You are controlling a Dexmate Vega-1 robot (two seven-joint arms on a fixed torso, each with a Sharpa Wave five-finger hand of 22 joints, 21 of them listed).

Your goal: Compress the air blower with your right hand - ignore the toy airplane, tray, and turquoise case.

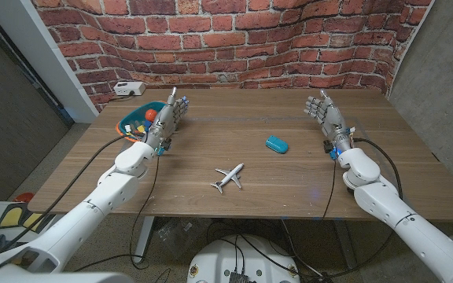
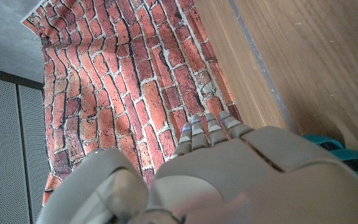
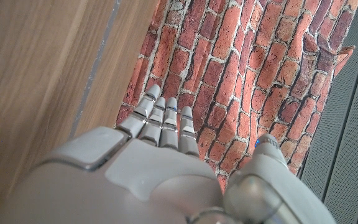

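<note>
The air blower is hard to make out; an orange and red shape lies in the turquoise plastic tray (image 1: 134, 115), half hidden behind the left hand (image 1: 169, 118). Right hand (image 1: 325, 112), well apart from the tray, holds nothing, fingers extended like the left's.

Both arms (image 1: 108, 189) wear smooth white shells with grey joints. Black cables (image 1: 330, 185) loop from each wrist. Each robot hand (image 1: 169, 115) is grey, with segmented fingers (image 3: 161, 118).
</note>
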